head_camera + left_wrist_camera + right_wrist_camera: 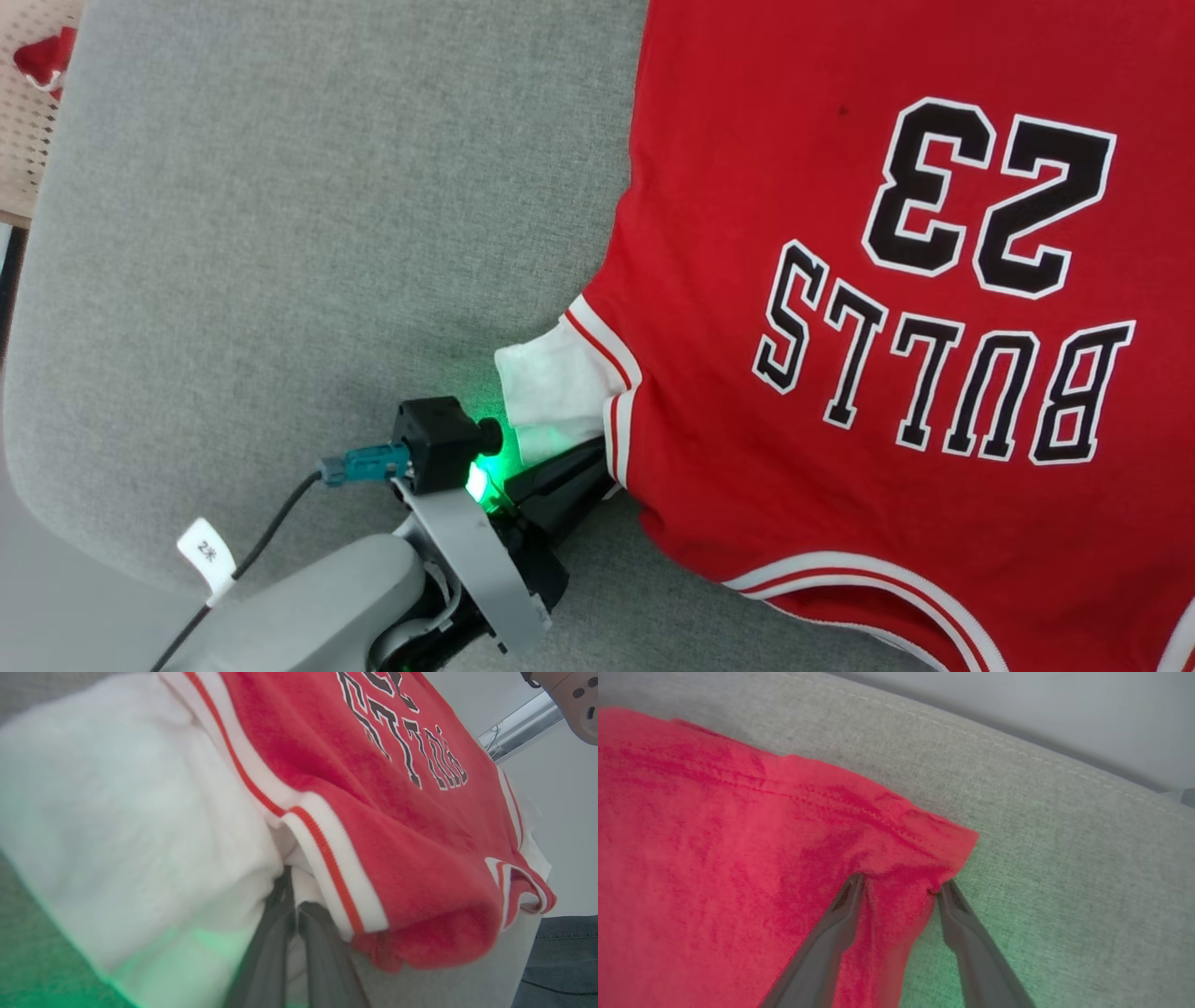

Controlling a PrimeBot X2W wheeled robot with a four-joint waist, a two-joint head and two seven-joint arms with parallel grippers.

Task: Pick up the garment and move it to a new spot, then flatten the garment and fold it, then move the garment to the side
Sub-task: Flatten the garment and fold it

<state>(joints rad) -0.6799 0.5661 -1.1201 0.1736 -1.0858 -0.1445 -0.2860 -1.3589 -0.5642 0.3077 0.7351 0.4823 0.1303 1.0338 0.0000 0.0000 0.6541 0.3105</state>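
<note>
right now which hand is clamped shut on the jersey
The left hand: its fingers are pressed together on the jersey at the white fabric by the striped armhole. The right hand is open, straddling a red corner.

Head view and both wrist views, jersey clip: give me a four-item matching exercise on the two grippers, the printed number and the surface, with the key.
Things
1. dark-fingered left gripper
2. dark-fingered right gripper
3. black, white-outlined number 23
4. grey woven fabric surface

States
A. spread under the red soft-fabric jersey
B. open, astride a red hem corner
C. upside down in the head view
D. shut on fabric at the red-and-white striped armhole trim

Pairs: 1-D, 2-B, 3-C, 4-A
</note>
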